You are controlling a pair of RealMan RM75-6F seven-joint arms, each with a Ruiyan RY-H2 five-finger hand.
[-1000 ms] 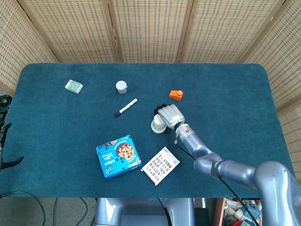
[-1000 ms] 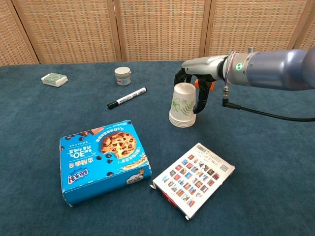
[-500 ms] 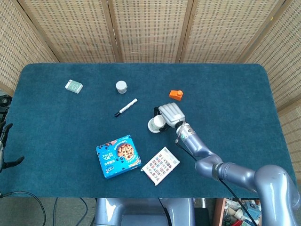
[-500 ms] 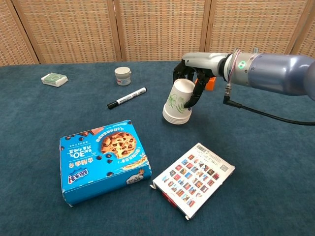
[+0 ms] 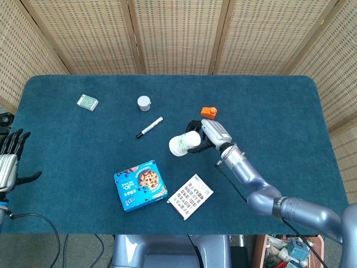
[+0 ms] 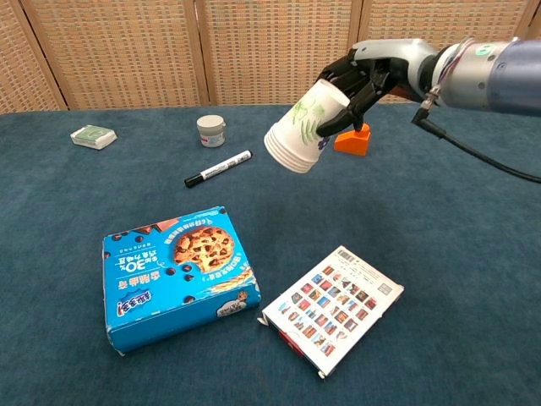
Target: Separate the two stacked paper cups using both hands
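The stacked paper cups (image 5: 182, 143) (image 6: 303, 128), white with a green leaf print, hang tilted in the air above the table's middle, rims pointing down and to the left. My right hand (image 5: 211, 135) (image 6: 365, 83) grips them around the closed end. My left hand (image 5: 10, 159) shows at the far left edge of the head view, off the table, fingers spread and holding nothing. The chest view does not show it.
A blue cookie box (image 6: 173, 272) and a patterned card box (image 6: 333, 307) lie on the near part of the blue table (image 5: 268, 111). A black marker (image 5: 149, 127), a small white jar (image 5: 144, 103), a green-white packet (image 5: 87, 102) and an orange block (image 5: 208, 112) lie farther back.
My right hand has lifted the stacked cups off the table and tipped them toward the left. My left hand has moved farther into the head view at the left edge.
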